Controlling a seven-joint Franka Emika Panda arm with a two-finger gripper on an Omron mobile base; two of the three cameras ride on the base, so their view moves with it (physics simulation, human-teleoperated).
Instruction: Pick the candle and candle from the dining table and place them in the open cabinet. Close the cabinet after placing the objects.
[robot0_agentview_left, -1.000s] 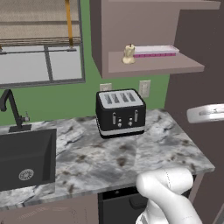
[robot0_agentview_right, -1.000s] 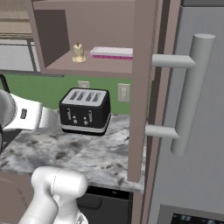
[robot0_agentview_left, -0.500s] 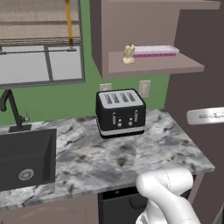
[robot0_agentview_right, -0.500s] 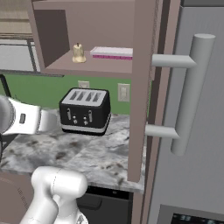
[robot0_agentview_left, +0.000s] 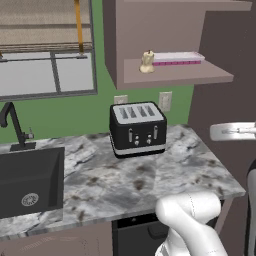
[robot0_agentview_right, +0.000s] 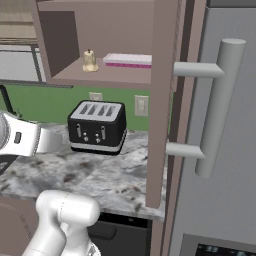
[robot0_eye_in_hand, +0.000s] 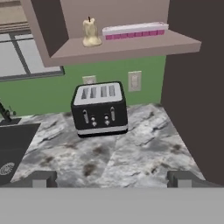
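A cream candle stands upright on the shelf of the open mauve-brown cabinet, at its left end. The cabinet door hangs open on the right, edge-on in the right base view, with its silver bar handle sticking out. My gripper is open and empty, held back from the counter and at about the height of the shelf; its fingertips stand wide apart. The dining table is out of view.
A flat pink-and-white box lies on the shelf right of the candle. A black toaster sits on the marbled counter under the cabinet. A black sink with a faucet is at the left.
My white wrist has sunk very slightly in both base views. The candle, box, toaster and door have not moved, and the jaws stay open.
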